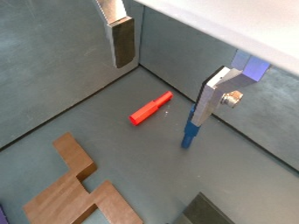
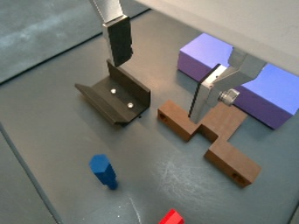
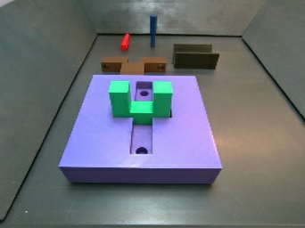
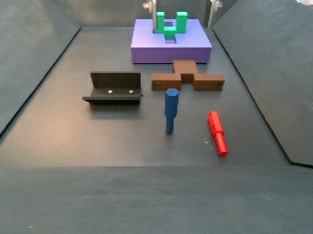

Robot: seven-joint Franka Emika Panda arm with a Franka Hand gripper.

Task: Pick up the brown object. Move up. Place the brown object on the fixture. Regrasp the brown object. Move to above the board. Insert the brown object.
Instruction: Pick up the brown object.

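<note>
Grey walls close in a dark grey floor, and on it lie all the pieces. In both wrist views the gripper [image 2: 163,66] hangs above the floor with its two silver fingers [image 2: 117,39] spread wide and nothing between them; in the side views it cannot be made out with certainty. The brown object [image 2: 211,140] lies flat on the floor, untouched, between the board [image 3: 143,125] and the blue peg [image 4: 171,110], with the fixture [image 4: 113,89] to its left in a side view. A red peg [image 4: 217,131] lies near the blue one.

The pick has not begun, so the risks probably lie in the approach. The brown object sits just beside the board's edge, and a finger coming down on that side could strike the slab or pinch the piece off-centre, tilting it in the pads. A crooked hold would likely carry through to a poor seating on the fixture, and later a jam at the slot under the green block [image 3: 139,96].
</note>
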